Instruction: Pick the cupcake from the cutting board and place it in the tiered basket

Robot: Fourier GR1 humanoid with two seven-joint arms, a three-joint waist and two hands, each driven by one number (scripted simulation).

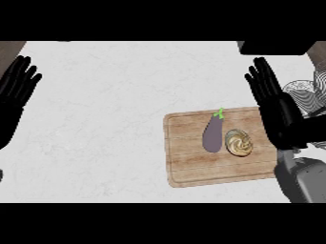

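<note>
Round, beige-swirled cupcake (239, 143) sits top-up on the grained wooden cutting board (194, 164); black right hand (287, 119) overlaps its right edge, left hand (4, 107) well left, both straight-fingered.

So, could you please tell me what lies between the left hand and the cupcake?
In the head view: bare counter, then the board, its left part, then the eggplant beside the cupcake.

The tan swirled cupcake (239, 143) sat, apparently upright, just right of the middle of the cutting board (194, 162); the wire tiered basket (324, 78) stood at the bench's (109, 119) right edge.
</note>
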